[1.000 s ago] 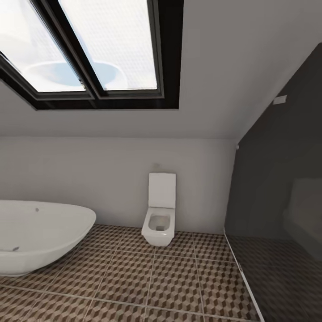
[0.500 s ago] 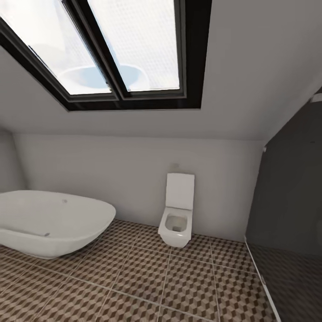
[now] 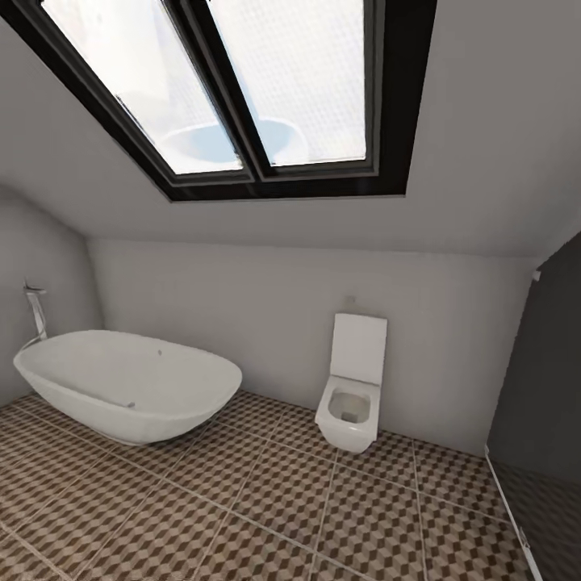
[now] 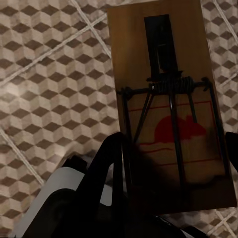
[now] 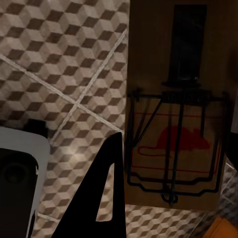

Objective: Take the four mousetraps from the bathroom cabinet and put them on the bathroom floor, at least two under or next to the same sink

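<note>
1. The head view faced a white bathtub and a white toilet standing on the cube-patterned bathroom floor, beneath a dark-framed skylight.
2. The left end effector was clamped on a mousetrap, held above the tiles.
3. The right end effector gripped a second mousetrap, likewise over the tiles, its red mouse print showing.

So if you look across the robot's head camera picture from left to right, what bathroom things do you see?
Chrome tap → white bathtub → white toilet → dark glass panel. The cube-patterned floor runs under all of them.
</note>
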Tool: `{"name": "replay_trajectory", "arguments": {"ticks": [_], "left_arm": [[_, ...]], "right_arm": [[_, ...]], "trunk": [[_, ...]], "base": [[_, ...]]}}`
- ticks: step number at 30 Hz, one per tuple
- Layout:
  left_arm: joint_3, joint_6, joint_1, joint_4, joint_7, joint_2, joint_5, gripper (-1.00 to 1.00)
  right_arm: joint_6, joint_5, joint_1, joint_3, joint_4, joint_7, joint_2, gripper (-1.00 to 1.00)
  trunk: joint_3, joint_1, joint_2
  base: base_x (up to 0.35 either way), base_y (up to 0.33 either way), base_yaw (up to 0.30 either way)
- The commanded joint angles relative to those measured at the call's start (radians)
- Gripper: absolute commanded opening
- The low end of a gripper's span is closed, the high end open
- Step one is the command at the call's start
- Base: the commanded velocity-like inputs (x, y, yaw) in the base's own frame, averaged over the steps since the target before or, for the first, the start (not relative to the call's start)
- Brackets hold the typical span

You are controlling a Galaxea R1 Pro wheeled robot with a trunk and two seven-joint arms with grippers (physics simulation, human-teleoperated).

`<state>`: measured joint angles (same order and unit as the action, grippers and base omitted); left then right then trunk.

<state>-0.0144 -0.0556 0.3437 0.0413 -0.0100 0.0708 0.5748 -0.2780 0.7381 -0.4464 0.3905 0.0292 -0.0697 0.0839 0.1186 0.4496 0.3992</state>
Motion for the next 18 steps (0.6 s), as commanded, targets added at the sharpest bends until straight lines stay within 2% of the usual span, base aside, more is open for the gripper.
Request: {"name": "replay_trajectory", "arguments": {"ticks": [1,18], "left_arm": [[-0.002,-0.006,0.002,0.004,-0.002,0.0,-0.004,-1.0],[-0.001,-0.006,0.001,0.003,-0.002,0.0,-0.004,-1.0]], "right_arm": [[0.0,0.007,-0.001,0.008,0.003,-0.004,0.001,-1.0],[0.0,0.007,-0.001,0.008,0.003,-0.004,0.001,-1.0]], "trunk": [[0.0,0.0,0.001],[0.0,0.0,0.001]], "base": [[0.0,0.0,0.291],[0.0,0.0,0.291]]}}
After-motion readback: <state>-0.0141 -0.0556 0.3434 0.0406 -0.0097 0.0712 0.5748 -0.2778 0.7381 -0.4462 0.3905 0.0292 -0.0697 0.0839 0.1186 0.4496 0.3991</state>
